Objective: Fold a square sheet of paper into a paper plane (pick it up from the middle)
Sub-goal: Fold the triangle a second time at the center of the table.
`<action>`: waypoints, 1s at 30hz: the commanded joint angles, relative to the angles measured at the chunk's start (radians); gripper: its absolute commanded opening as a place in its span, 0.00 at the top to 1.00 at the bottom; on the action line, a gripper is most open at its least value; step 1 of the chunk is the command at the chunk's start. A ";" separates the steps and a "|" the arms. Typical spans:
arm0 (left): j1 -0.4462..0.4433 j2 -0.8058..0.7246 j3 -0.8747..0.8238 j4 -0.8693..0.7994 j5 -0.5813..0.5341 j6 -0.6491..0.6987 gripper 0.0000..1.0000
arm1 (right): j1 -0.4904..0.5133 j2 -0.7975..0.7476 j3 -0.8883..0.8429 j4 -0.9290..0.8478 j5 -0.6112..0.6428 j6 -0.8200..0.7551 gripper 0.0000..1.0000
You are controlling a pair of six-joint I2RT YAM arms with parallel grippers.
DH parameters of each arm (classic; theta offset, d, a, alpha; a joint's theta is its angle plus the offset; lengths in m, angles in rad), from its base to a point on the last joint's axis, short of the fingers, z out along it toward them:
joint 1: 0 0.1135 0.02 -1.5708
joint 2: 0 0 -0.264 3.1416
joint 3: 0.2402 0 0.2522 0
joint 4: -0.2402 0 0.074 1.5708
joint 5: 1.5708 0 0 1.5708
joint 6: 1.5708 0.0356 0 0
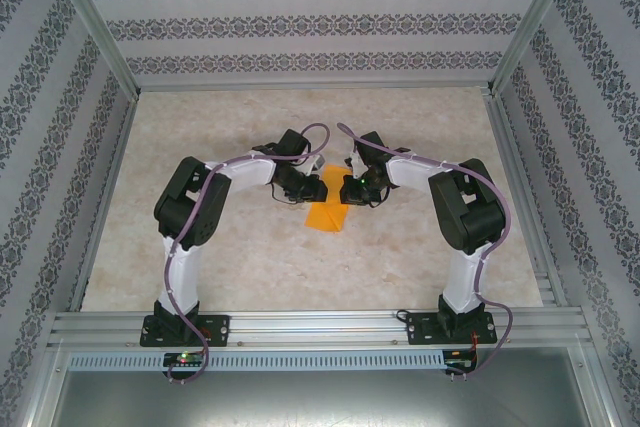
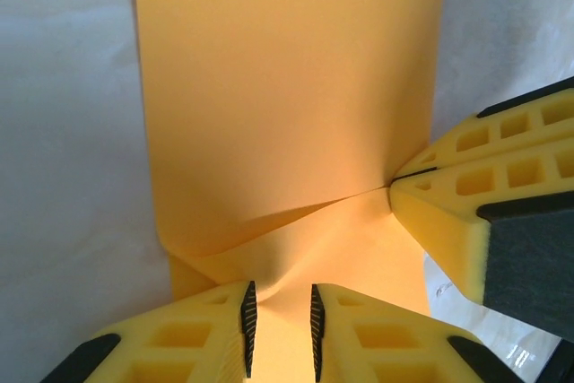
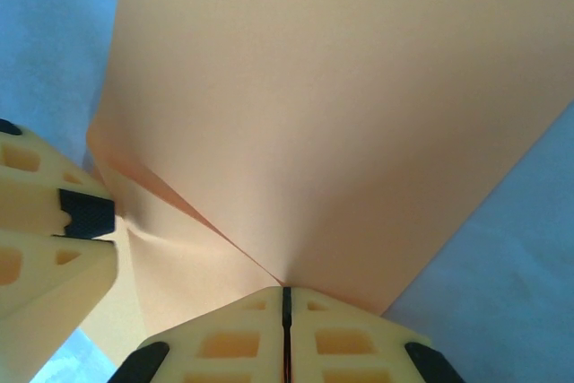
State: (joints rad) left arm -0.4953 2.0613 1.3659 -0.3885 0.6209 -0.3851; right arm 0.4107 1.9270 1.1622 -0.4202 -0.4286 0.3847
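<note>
My right tool [image 3: 285, 298] is pinching the square sheet of paper [image 1: 328, 215], left tool [image 2: 281, 325] gaping slightly astride it; seemingly mid-fold, I'm needing to press the crease [image 2: 305, 213] next.

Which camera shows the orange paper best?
Left wrist: the square sheet of paper is close, with both side edges and the diagonal crease sharp. Right wrist has it close too, but dimmer; top view, a small distant orange patch.
</note>
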 commanded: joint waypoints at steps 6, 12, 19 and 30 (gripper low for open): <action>0.006 -0.029 0.025 0.026 0.047 -0.054 0.76 | 0.011 0.052 -0.026 -0.039 0.077 -0.025 0.92; 0.003 0.030 0.059 0.037 0.071 -0.055 0.77 | 0.014 0.049 -0.025 -0.035 0.068 -0.025 0.92; 0.001 0.088 0.112 0.016 0.071 -0.035 0.77 | 0.016 0.046 -0.024 -0.036 0.067 -0.025 0.92; -0.003 0.140 0.098 -0.062 -0.028 0.036 0.78 | 0.016 0.024 -0.026 -0.028 0.076 -0.019 0.90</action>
State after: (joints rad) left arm -0.4953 2.1593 1.4651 -0.3824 0.6647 -0.3992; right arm 0.4168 1.9270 1.1622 -0.4191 -0.4271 0.3851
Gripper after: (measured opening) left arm 0.223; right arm 0.092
